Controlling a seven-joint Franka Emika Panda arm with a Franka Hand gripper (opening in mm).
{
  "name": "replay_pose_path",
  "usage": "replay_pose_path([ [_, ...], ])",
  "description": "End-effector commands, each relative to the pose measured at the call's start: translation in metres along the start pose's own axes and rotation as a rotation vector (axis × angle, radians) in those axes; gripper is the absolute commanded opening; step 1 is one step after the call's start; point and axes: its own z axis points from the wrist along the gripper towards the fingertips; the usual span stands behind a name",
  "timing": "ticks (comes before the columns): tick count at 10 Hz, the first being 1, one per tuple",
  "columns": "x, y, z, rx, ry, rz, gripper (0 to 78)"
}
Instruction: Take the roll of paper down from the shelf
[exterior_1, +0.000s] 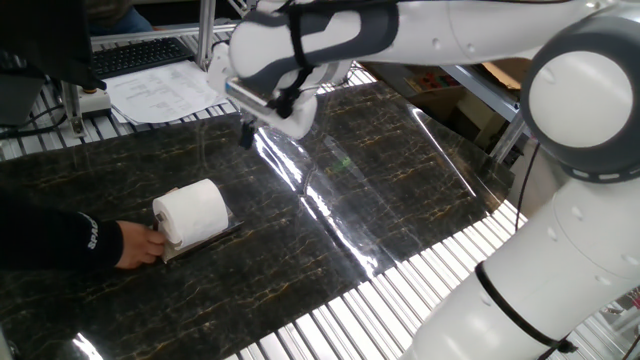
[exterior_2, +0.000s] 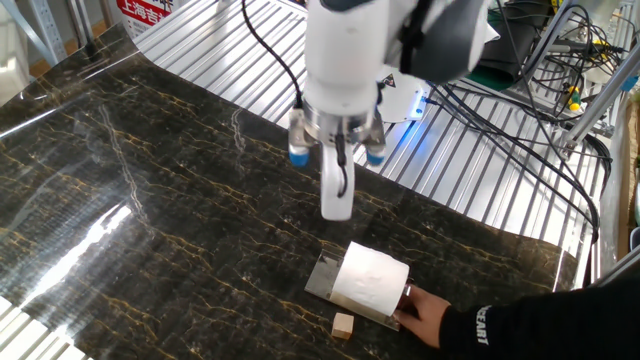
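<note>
The white roll of paper lies on its side on the shelf, a thin silvery sheet resting on the dark marble table. Both also show in the other fixed view, the roll on the shelf. A person's hand holds the sheet's edge beside the roll. My gripper hangs above the table, apart from the roll, up and to its right. In the other fixed view the gripper is just above and behind the roll, fingers together, holding nothing.
A small tan wooden cube lies on the table next to the shelf. Printed paper sheets and a keyboard sit beyond the table's far edge. The person's sleeve reaches in. Cables lie behind the robot base.
</note>
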Motion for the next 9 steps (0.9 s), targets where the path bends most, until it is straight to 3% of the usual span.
replay_pose_path([
  [1,0.008,0.008,0.014,-0.006,-0.013,0.038,0.0],
  [7,0.008,0.010,0.026,-0.009,-0.033,0.047,0.0],
  [8,0.008,0.010,0.026,-0.008,-0.034,0.048,77.5],
  [9,0.008,0.010,0.026,-0.008,-0.034,0.048,77.5],
])
